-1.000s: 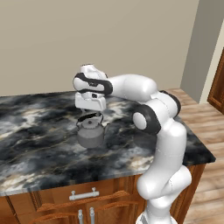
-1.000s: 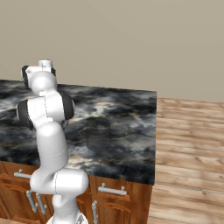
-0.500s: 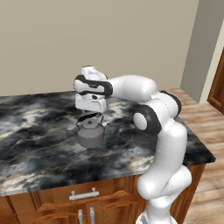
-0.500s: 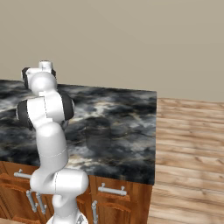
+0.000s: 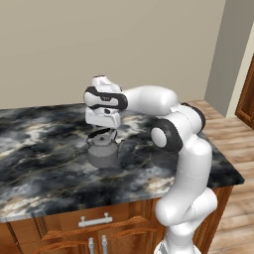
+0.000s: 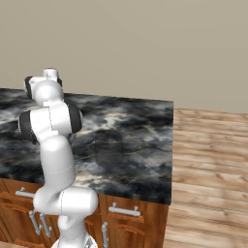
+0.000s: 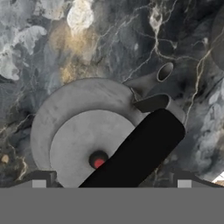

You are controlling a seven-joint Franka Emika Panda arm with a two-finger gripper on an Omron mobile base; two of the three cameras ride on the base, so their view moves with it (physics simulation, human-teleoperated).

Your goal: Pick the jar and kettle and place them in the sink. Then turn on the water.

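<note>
**K:** On the marble counter, the kettle sits upright, well clear of the edges. Gripper hangs right over it, jaws spread wide, nothing held.

**M:** Where should it grab?

**K:** The arched black handle. In the hand view it crosses the lid diagonally, above the lid knob. Spout points away to one side. Fingertips stand either side of the kettle's body, so wrist roll likely needs matching to the handle line before closing.

**M:** Handling?

**K:** Rigid metal shell by the look, won't deform. Probably moderately heavy, and the rounded body is too wide and slick to pinch. Handle is narrow and stiff, so it's the best purchase. Risk: the kettle may swing or tilt under the handle if gripped off-centre. Grip mid-arch, over the knob.

**M:** Sink?

**K:** Can't place it from these views.
</note>
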